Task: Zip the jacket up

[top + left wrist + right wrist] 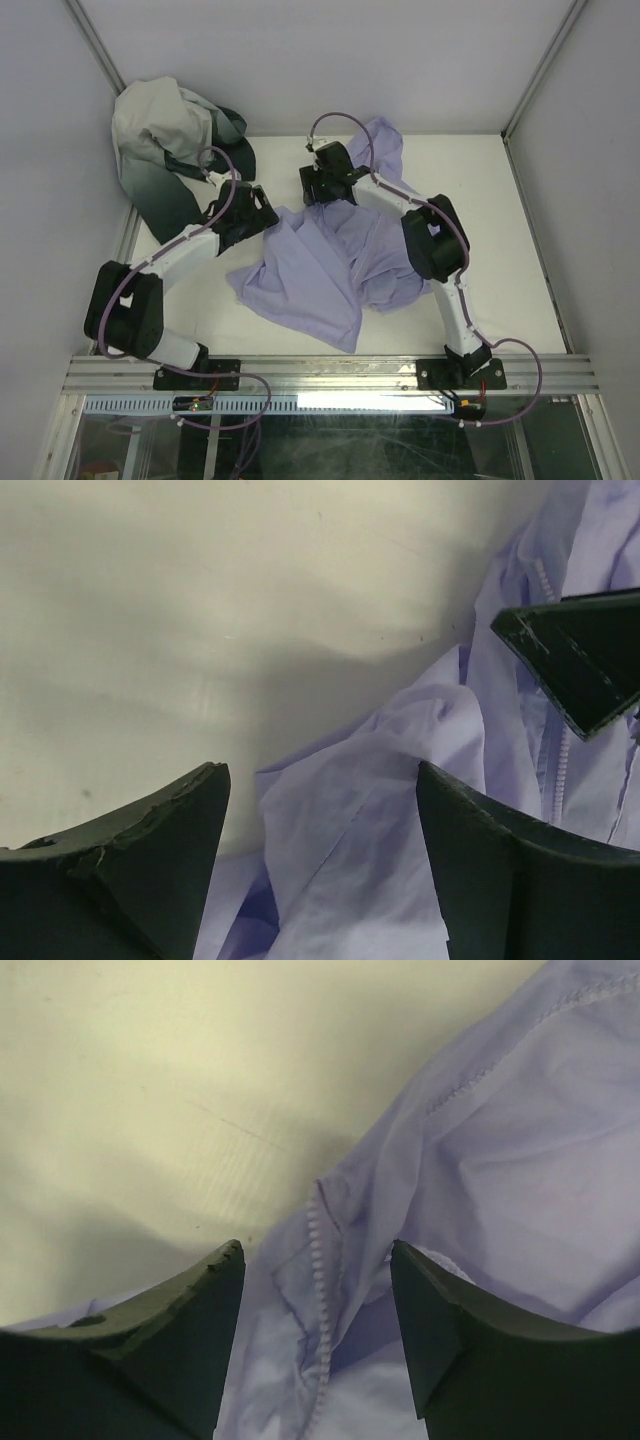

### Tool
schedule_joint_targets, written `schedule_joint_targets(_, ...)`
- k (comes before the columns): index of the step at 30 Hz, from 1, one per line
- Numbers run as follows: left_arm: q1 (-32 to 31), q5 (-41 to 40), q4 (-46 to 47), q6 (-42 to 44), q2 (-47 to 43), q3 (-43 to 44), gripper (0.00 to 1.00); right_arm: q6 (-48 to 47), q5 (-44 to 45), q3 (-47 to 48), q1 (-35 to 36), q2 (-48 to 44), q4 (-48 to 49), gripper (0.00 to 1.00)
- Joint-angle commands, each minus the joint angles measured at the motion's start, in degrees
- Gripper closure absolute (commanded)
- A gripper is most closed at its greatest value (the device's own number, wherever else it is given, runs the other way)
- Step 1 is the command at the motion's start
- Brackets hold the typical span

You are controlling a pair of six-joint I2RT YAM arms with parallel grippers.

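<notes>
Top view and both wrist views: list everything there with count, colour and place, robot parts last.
jacket: one, lavender, crumpled at the table's middle
zipper: one, lavender teeth, along a jacket edge
garment: one, white fading to dark green, heaped in the far left corner
table: one, off-white, under both garments
rail: one, silver, along the near edge
left arm: one, white with black joints, reaching to the jacket's left edge
right arm: one, white with black joints, reaching over the jacket to its far side
left gripper: one, black, open above jacket fabric
right gripper: one, black, open, with the zipper showing between its fingers
</notes>
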Motion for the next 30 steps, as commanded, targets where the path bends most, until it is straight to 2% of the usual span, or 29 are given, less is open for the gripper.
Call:
schedule_joint_targets(1, 0.0, 8.4, 5.9, 1.3, 5.8, 4.4, 0.25, -1.7, 2.4, 5.2, -0.1, 1.9, -1.5, 0.41)
schedule_joint_targets(3, 0.0, 10.4, 6.3, 1.6, 8.5, 5.2, 0.31, -2.4, 3.5, 5.6, -0.3, 2.4, -1.5, 0.56)
schedule_joint_targets(6, 0.1, 10.9, 7.3, 1.9, 10.4, 4.9, 0.53, -2.6, 3.9, 6.3, -1.2, 1.8, -2.1, 0.85)
schedule_joint_targets(8, 0.4, 10.2, 7.7, 1.8, 9.9, 4.2, 0.75, -2.3, 3.1, 6.3, -2.5, 0.0, -2.4, 1.00)
schedule_joint_targets(10, 1.0, 9.2, 8.4, 1.9, 7.8, 3.2, 1.00, -1.1, -1.3, 5.5, -5.1, -2.9, -1.8, 1.00)
schedule_joint_targets(15, 3.7, 2.1, 7.6, -0.5, -2.4, -1.1, 1.00, 6.0, -13.8, 0.4, -12.6, -10.6, 6.0, 1.00)
schedule_joint_targets(20, 5.5, -8.0, 7.0, -1.9, -13.1, -5.7, 1.00, 12.0, -18.3, -0.6, -17.8, -10.7, 10.5, 1.00)
schedule_joint_targets(25, 5.8, -14.7, 5.6, -1.4, -11.2, -5.3, 1.00, 15.3, -20.4, 2.3, -19.4, -5.2, 10.8, 0.98)
schedule_joint_targets(28, 6.4, -17.5, 4.8, -1.1, -7.8, -3.2, 1.00, 15.1, -22.0, 5.3, -19.5, -3.7, 6.6, 0.88)
schedule_joint_targets(30, 6.7, -18.6, 4.0, -0.9, -6.5, -1.8, 1.00, 14.4, -23.1, 4.0, -19.7, -5.8, 5.6, 0.78)
